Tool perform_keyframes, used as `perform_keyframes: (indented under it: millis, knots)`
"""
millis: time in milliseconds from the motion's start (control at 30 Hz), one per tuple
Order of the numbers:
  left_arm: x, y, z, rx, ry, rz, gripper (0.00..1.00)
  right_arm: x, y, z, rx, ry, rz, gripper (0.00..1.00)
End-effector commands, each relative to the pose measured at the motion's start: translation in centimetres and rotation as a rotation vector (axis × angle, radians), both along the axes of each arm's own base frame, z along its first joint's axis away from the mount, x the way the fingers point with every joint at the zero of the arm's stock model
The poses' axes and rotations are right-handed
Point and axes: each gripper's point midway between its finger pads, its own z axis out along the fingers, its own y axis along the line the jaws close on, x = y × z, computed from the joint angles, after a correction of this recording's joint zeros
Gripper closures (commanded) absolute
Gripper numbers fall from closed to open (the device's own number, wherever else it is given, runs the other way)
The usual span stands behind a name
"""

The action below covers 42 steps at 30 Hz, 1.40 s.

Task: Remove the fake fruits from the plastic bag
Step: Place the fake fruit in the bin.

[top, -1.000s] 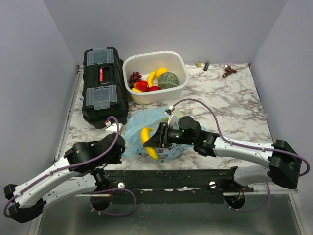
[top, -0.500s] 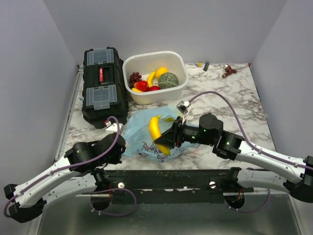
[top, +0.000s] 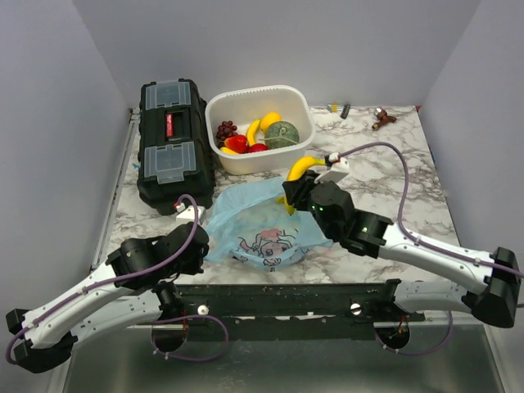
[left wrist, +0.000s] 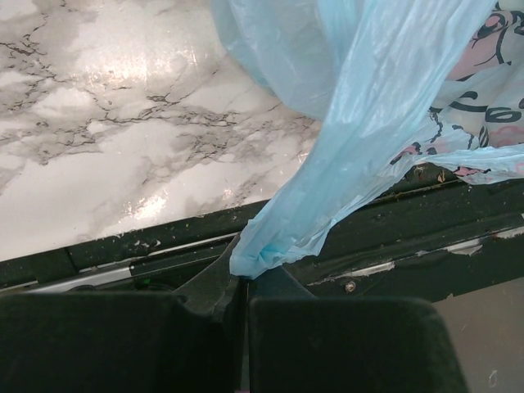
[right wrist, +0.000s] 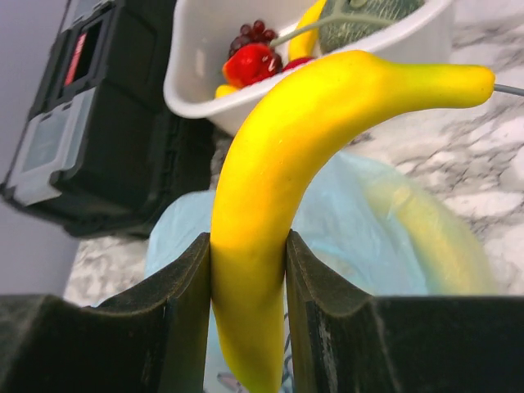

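Raised out of the plastic bag [top: 246,211], the banana [right wrist: 270,164] is clamped by the right pincer [right wrist: 247,262] at six o'clock of the white tub [top: 260,164] — the bag's edge is pinched by the left pincer [left wrist: 243,282].

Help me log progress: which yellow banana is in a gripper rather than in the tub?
The banana clamped in the right gripper, held up just in front of the white tub; the other banana lies inside that tub.

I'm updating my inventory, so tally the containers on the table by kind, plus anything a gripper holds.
black toolbox: 1
white tub: 1
blue plastic bag: 1, pinched by the left gripper
banana: 1, in the right gripper
Total: 4
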Motion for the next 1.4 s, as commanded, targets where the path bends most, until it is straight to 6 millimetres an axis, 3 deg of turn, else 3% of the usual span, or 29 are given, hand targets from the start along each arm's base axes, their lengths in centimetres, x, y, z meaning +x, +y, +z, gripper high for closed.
perform_keyframes:
  millis: [0, 133, 233, 267, 300, 633, 700, 833, 1000, 1167, 1367]
  knots:
    - [0.0, 0.3, -0.1, 0.011, -0.006, 0.0, 1.0, 3.7, -0.4, 2.5, -0.12, -0.111, -0.174, 0.99]
    - [0.0, 0.2, -0.2, 0.02, 0.0, -0.003, 1.0, 6.6, 1.5, 3.6, -0.191, -0.167, -0.198, 0.99]
    - [0.1, 0.2, -0.1, 0.018, -0.002, -0.001, 1.0, 9.9, 3.5, 4.0, -0.194, -0.163, -0.186, 0.99]
    - [0.1, 0.3, -0.1, 0.016, -0.004, -0.001, 1.0, 8.4, 0.4, 12.2, -0.024, -0.258, -0.204, 0.99]
    - [0.1, 0.3, -0.1, 0.015, -0.006, 0.001, 1.0, 12.2, 4.6, 3.9, -0.184, -0.154, -0.176, 0.99]
    - [0.0, 0.5, 0.6, -0.033, -0.035, 0.009, 1.0, 24.5, 8.2, 0.1, -0.146, -0.067, -0.137, 0.99]
    - [0.0, 0.4, 0.6, -0.033, -0.036, 0.007, 1.0, 26.1, 8.6, -2.1, -0.154, -0.013, -0.12, 0.99]
    - [0.1, 0.4, 0.5, -0.024, -0.032, 0.008, 1.0, 28.7, 9.5, -4.6, -0.155, 0.031, -0.099, 0.99]
    - [0.1, 0.4, 0.3, -0.011, -0.023, 0.005, 1.0, 30.7, 10.5, -7.9, -0.172, 0.071, -0.077, 0.82]
    - [0.1, 0.5, 0.4, -0.019, -0.03, 0.007, 1.0, 31.8, 10.6, -11.0, -0.173, 0.117, -0.067, 0.72]
    - [0.1, 0.6, 0.6, -0.028, -0.039, 0.012, 1.0, 32.0, 10.8, -12.8, -0.176, 0.148, -0.037, 0.59]
